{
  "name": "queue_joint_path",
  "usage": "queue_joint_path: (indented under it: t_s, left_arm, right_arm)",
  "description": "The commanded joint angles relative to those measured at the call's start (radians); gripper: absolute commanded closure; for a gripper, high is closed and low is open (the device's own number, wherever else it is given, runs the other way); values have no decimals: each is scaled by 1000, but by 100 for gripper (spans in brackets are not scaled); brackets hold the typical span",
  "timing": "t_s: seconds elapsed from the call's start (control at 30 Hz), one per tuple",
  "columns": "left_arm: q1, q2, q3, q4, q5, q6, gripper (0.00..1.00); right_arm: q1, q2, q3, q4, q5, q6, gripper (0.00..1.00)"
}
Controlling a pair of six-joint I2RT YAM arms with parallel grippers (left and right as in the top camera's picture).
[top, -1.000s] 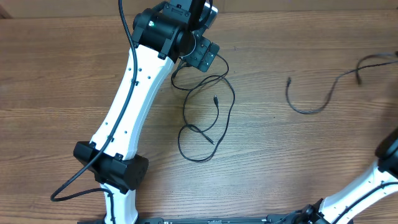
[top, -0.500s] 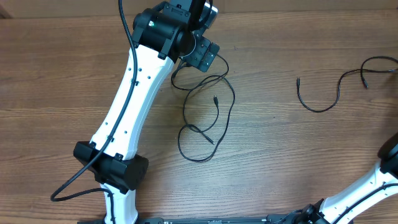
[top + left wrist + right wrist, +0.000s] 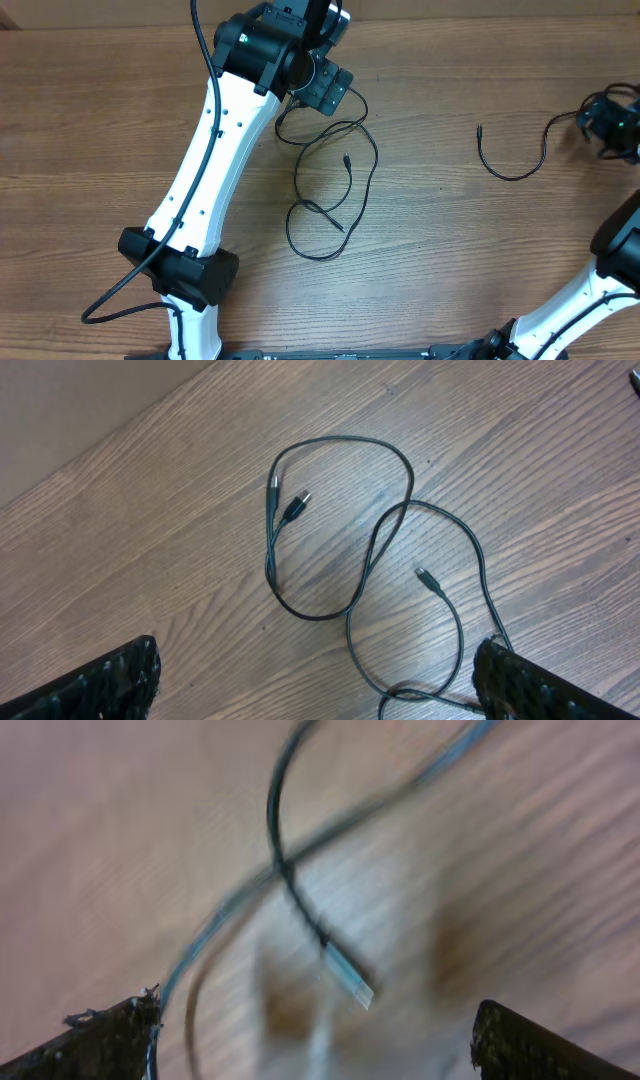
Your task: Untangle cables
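A loose tangle of thin black cables [image 3: 345,190] lies in looping strands on the wooden table, just below my left gripper [image 3: 325,90]. In the left wrist view the cables [image 3: 370,560] cross each other, with three small plug ends showing. The left gripper [image 3: 315,680] hovers above them, open and holding nothing. A separate black cable [image 3: 515,172] curves alone at the right. Its right end runs under my right gripper [image 3: 612,122]. The right wrist view is blurred: that cable [image 3: 290,880] and its plug tip [image 3: 350,985] lie between the wide-open fingers of the right gripper [image 3: 315,1035], ungripped.
The left arm [image 3: 215,160] slants from the front left up to the table's back middle, with its own thick black wire [image 3: 120,295] looping beside its base. The right arm [image 3: 590,290] rises from the front right corner. Bare wooden table [image 3: 450,260] lies between the two cable groups.
The separate cable slid right and settled into a tighter curve. The right gripper has come into the overhead view at the right edge, above that cable's end. The left arm has not moved.
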Motion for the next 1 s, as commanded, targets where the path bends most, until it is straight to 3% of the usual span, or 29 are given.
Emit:
queue_joint_path:
  t_s: [0.0, 0.1, 0.5, 0.97]
  left_arm:
    - [5, 6, 14, 1, 9, 4, 0]
    - [5, 6, 14, 1, 9, 4, 0]
    - [5, 6, 14, 1, 9, 4, 0]
    - [5, 6, 14, 1, 9, 4, 0]
  right_arm:
    - [11, -44, 15, -62, -8, -33, 0]
    - [29, -59, 16, -131, -13, -47, 0]
    - [145, -252, 16, -307, 101, -333, 0]
    - [206, -259, 7, -554, 46, -392, 0]
